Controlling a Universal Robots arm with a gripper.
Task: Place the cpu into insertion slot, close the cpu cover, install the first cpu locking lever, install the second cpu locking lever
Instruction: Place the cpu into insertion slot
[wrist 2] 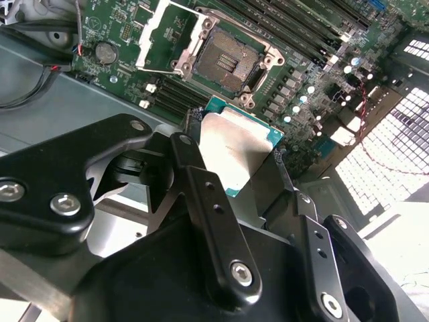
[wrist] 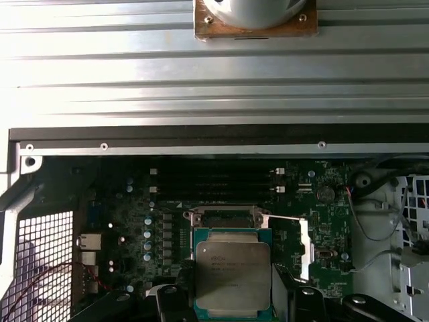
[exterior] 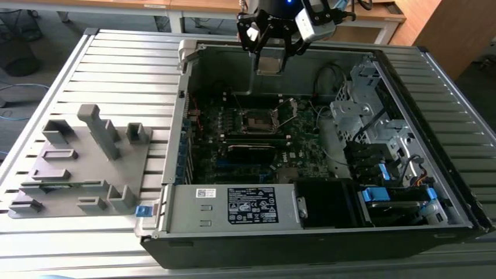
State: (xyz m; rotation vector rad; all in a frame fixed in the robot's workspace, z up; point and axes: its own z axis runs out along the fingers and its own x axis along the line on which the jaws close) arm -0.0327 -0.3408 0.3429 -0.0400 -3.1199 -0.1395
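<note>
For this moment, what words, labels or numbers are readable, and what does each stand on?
No text here is legible.
Large power supply label: several lines of print and symbols, too small to read.
Small white sticker beside it: too small to read.
Top of the cpu: faint lines of print, blurred.
Motherboard: white markings, too small to read.

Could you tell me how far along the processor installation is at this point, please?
Done: the chip is picked up. In hand: the gripper holds it short of the socket, which sits bare. Left: seating the chip, lowering the cover, which stands open, and fastening both levers.
</note>
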